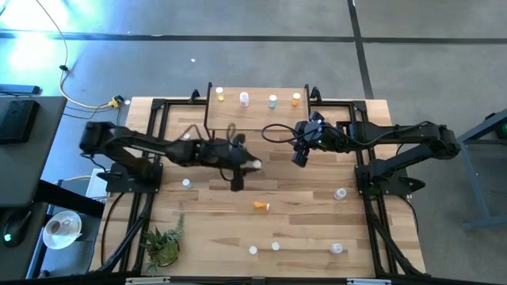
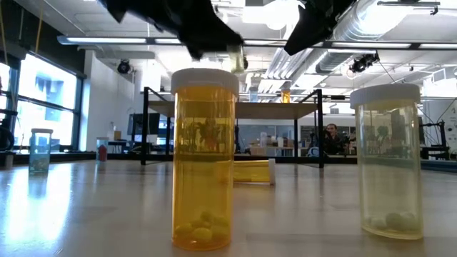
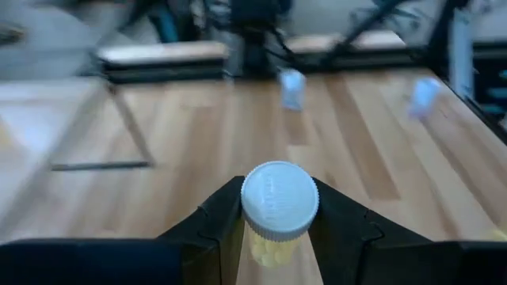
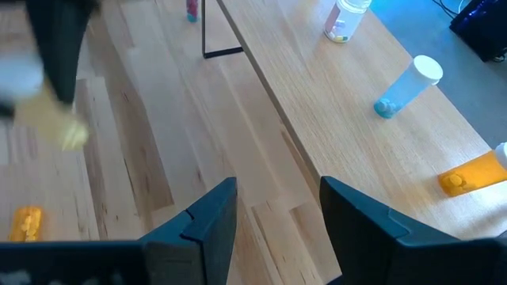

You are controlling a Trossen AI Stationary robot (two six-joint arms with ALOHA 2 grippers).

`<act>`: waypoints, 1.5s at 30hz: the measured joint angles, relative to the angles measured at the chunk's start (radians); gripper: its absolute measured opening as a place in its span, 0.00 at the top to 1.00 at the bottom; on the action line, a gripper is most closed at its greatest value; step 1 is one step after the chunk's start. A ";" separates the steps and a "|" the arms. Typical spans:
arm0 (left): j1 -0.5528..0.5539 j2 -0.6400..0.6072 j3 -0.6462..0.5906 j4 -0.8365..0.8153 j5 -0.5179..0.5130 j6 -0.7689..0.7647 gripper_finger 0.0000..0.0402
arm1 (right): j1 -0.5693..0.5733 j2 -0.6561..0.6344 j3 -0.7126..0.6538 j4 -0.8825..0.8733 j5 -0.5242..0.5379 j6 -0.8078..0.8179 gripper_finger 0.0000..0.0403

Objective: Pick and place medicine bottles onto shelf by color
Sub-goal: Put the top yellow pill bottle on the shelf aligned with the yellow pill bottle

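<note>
Low view is showing an orange bottle (image 2: 204,160) and a pale bottle (image 2: 386,160) standing nearest on the wooden table (image 2: 93,214). Beyond, the left gripper (image 3: 277,218) is clamping a yellowish bottle (image 3: 277,210) above mid-table; the right gripper (image 4: 277,210) is hanging with fingers apart. The shelf (image 1: 257,111) is carrying four bottles farthest back; the room is blurring behind.

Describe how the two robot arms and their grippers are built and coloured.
Both arms are dark, nearly black, made of slim jointed segments on black frame mounts at the table's sides. A thin black cable loops beside the right arm's wrist. The left gripper has two matte black, wedge-shaped fingers with stepped inner edges. The right gripper has the same two dark fingers. No markings are visible.
</note>
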 joint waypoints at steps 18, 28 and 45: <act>0.245 -0.380 -0.189 -0.151 -0.316 -0.087 0.72 | 0.000 0.000 0.000 0.002 0.000 0.000 0.57; 0.443 -0.369 -0.198 -0.150 -0.317 -0.093 0.72 | 0.000 0.000 0.000 0.011 0.000 0.000 0.57; 0.542 -0.278 -0.124 -0.207 -0.269 -0.111 0.72 | 0.000 0.000 0.000 0.012 0.000 0.000 0.57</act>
